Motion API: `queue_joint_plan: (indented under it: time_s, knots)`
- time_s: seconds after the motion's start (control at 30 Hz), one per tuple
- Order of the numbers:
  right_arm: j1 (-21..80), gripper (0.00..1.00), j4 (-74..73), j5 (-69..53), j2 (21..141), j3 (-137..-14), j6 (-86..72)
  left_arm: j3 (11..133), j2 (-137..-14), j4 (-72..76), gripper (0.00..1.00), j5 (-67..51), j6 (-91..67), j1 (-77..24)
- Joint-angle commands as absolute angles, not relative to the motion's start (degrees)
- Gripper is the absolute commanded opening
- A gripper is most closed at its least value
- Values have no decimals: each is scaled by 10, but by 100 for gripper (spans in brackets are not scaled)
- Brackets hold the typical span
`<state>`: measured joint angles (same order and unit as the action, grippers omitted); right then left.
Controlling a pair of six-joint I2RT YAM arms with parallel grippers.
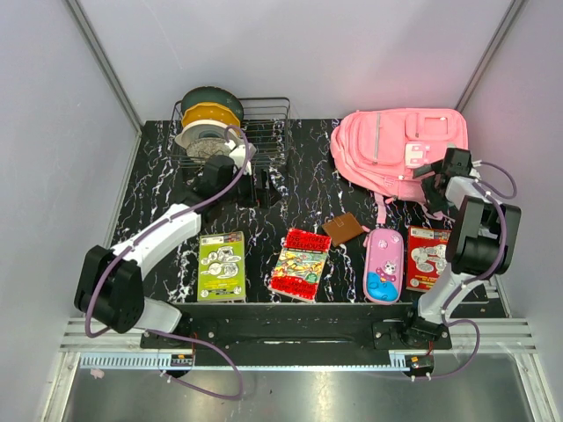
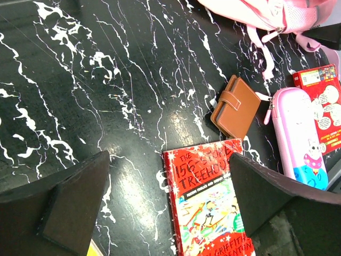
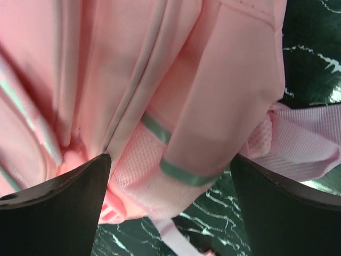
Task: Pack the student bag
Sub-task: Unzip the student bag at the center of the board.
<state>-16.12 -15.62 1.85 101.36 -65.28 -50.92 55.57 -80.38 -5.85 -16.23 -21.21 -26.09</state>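
Right gripper [image 3: 170, 160] is hovering with its jaws spread wide and nothing pinched between them, right over the student bag [image 3: 160, 80]. Its wrist cam is basically getting filled with pink fabric, a grey trim strip and a bit of strap. On the top cam that's putting it at the bag's near right edge, and the bag itself is lying flat at the back right of the black marble-look table [image 1: 154, 185].

Left gripper [image 2: 168, 160] is also standing wide open and holding nothing, hanging above the tabletop right at the top edge of the red Treehouse book [image 2: 208, 208]. Past that the brown wallet [image 2: 236, 106] is lying closed, the pink pencil case [image 2: 298, 133] is sitting just beside it, and another red book [image 2: 325, 101] is lying on the case's other side. A green book [image 1: 222, 265] is lying near left, and a wire dish rack with dishes is sitting back left.
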Motion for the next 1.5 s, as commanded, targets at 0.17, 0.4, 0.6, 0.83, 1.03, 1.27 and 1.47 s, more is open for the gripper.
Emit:
queue_joint_plan:
  time_s: [0.17, 0.4, 0.6, 0.83, 1.03, 1.27, 1.47]
  knots:
    - [-179, 86, -70, 11, 1099, -683, -497, 556, -774, -27, 99, -161, -227, -275]
    - [-181, 15, -18, -15, 1077, -636, -497, 563, -775, -33, 99, -142, -223, -291]
    - [-181, 0, 16, -83, 1024, -620, -507, 585, -787, -35, 99, -102, -222, -330]
    - [-181, 0, 18, -170, 925, -619, -537, 634, -830, -30, 99, -67, -236, -397]
    - [-172, 0, -14, -202, 830, -596, -557, 700, -881, 11, 99, -58, -226, -463]
    - [-158, 0, -40, -200, 740, -544, -568, 820, -997, 44, 99, -89, -234, -522]
    - [-137, 0, -51, -198, 689, -504, -580, 887, -1070, 47, 99, -93, -253, -555]
